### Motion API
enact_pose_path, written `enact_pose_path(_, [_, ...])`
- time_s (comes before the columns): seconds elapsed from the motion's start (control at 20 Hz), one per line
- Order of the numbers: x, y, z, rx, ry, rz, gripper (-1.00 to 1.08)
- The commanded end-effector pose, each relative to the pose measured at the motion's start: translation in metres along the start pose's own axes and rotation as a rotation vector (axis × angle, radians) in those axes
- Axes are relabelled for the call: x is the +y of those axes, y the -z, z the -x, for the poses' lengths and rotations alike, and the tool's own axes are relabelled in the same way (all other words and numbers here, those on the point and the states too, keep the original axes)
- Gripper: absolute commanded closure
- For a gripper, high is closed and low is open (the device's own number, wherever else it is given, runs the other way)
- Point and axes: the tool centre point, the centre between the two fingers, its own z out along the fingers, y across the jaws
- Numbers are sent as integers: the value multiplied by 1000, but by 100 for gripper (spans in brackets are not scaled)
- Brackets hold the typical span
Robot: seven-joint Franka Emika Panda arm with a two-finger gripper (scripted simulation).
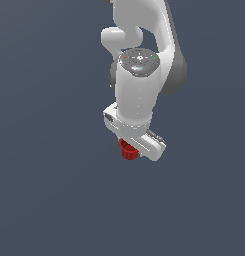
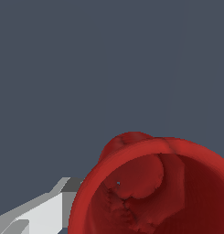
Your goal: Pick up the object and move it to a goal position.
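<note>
Arm (image 1: pixel 139 75) hangs vertical, end effector (image 1: pixel 135 145) gripping cup (image 1: pixel 128 149).

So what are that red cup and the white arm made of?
It's a simulator render, so only looks count. Cup: matte red, like plastic or clay, with a lumpy inner wall and no shine. Arm: smooth white, like moulded plastic, softly shaded. Gripper: the same white.

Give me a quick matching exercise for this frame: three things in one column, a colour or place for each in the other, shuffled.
Things:
1. cup
2. gripper
3. background

Descriptions:
A. plain grey-blue, all around
B. white, directly above the red thing in the exterior view
C. red, hollow, filling much of the wrist view

Pairs: 1-C, 2-B, 3-A
</note>
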Motion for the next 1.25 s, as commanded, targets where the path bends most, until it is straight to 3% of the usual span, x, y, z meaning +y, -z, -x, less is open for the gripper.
enact_pose_path(0.0, [-10, 26, 0, 1, 0, -1, 108])
enact_pose_path(0.55, [-42, 96, -3, 0, 0, -1, 108])
enact_pose_path(1.2, [-53, 117, -5, 0, 0, -1, 108])
